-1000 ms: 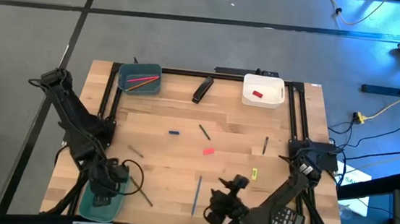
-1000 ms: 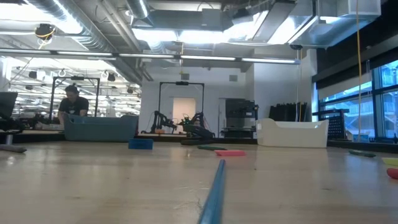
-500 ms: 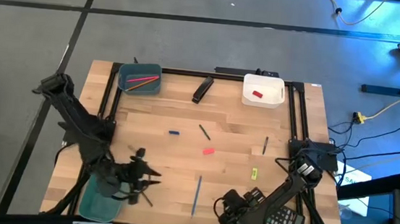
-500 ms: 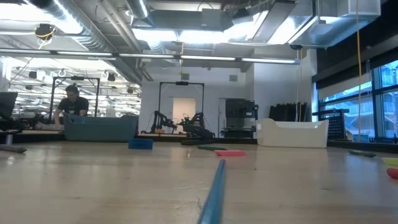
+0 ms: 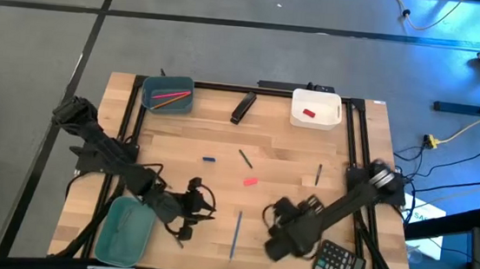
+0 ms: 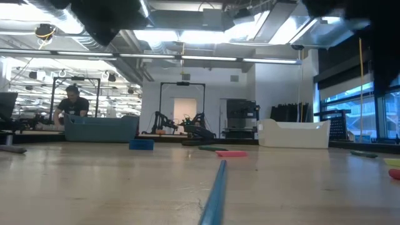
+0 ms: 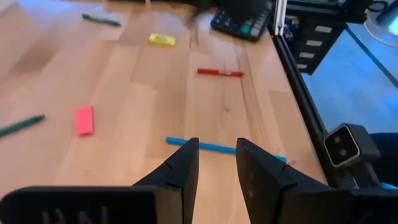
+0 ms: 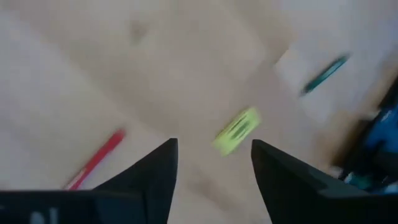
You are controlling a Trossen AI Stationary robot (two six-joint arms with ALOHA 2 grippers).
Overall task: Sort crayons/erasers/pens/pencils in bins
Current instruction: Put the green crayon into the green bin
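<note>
Both tools open: left tool (image 5: 203,208) beside blue pencil (image 5: 236,233), right tool (image 5: 273,212) opposite.

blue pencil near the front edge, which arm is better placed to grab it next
Left, probably. The left pincer is open beside the blue pencil, which lies just past its fingertips in the wrist view. The right pincer faces a yellow piece.

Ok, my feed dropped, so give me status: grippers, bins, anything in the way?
Left gripper open over the blue pencil, empty. Right gripper open above the yellow piece. Teal bin not empty. Calculator beside right arm.
</note>
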